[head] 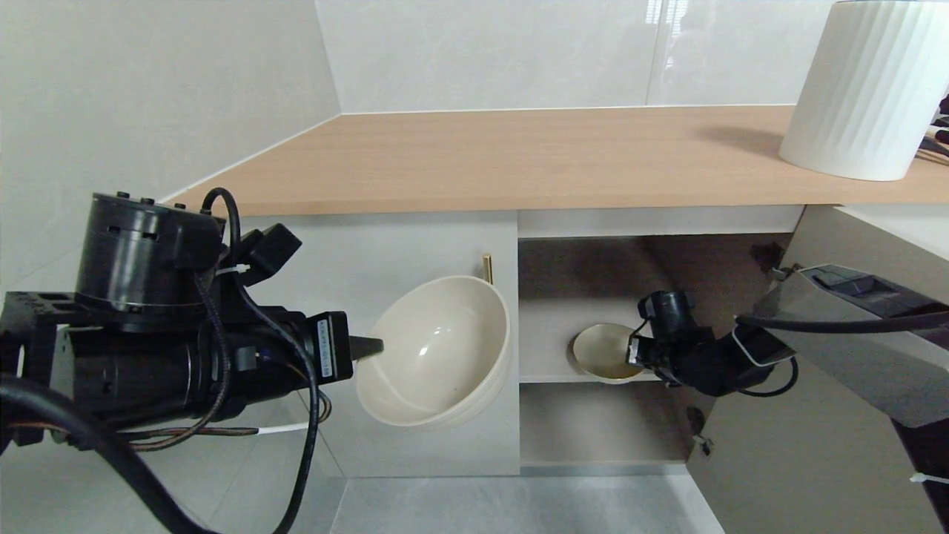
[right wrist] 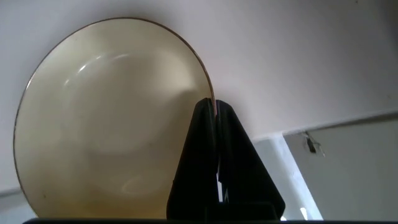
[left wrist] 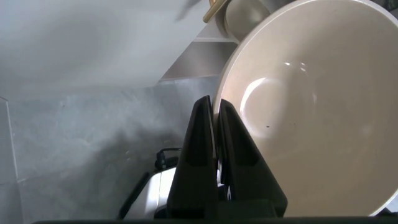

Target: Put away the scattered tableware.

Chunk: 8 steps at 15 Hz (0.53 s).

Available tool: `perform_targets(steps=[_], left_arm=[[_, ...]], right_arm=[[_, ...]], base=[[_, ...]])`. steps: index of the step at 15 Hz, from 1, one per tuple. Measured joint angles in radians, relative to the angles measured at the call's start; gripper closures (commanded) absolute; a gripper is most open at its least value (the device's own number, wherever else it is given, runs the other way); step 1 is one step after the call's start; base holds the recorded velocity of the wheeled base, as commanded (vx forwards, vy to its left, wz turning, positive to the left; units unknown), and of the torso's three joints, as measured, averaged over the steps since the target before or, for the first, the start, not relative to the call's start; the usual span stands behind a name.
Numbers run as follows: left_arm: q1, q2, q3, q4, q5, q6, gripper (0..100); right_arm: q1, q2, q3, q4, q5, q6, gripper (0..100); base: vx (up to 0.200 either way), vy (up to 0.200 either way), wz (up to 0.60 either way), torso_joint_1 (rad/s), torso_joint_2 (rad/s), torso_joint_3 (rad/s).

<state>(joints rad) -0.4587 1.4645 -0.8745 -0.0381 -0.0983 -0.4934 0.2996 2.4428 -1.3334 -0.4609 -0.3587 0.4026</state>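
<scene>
stowing step: the right pincer (head: 632, 354) is clamped on the small dish (head: 602, 350) rim, over the cupboard shelf (head: 545, 334). at nine o'clock from it, the left pincer (head: 371, 346) grips the cream bowl (head: 437, 352) outside. next, likely: lower dish, release, back out.

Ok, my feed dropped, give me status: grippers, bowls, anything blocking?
Left gripper shut on large bowl rim, before closed door. Right gripper shut on small bowl at cupboard shelf. No obstruction seen.

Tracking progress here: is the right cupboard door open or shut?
Open. The door is swung outward, baring the shelf, where the right gripper holds a small dish by its rim.
</scene>
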Motion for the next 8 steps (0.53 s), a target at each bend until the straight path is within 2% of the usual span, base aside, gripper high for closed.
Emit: perform_targets(steps=[8], left_arm=[[-0.001,0.000,0.000,0.000,0.000,0.000,100]], right_arm=[[-0.020,0.053,-0.087,0.000,-0.028,0.010,100]], base=[[0.000,0.000,0.00,0.000,0.00,0.000]])
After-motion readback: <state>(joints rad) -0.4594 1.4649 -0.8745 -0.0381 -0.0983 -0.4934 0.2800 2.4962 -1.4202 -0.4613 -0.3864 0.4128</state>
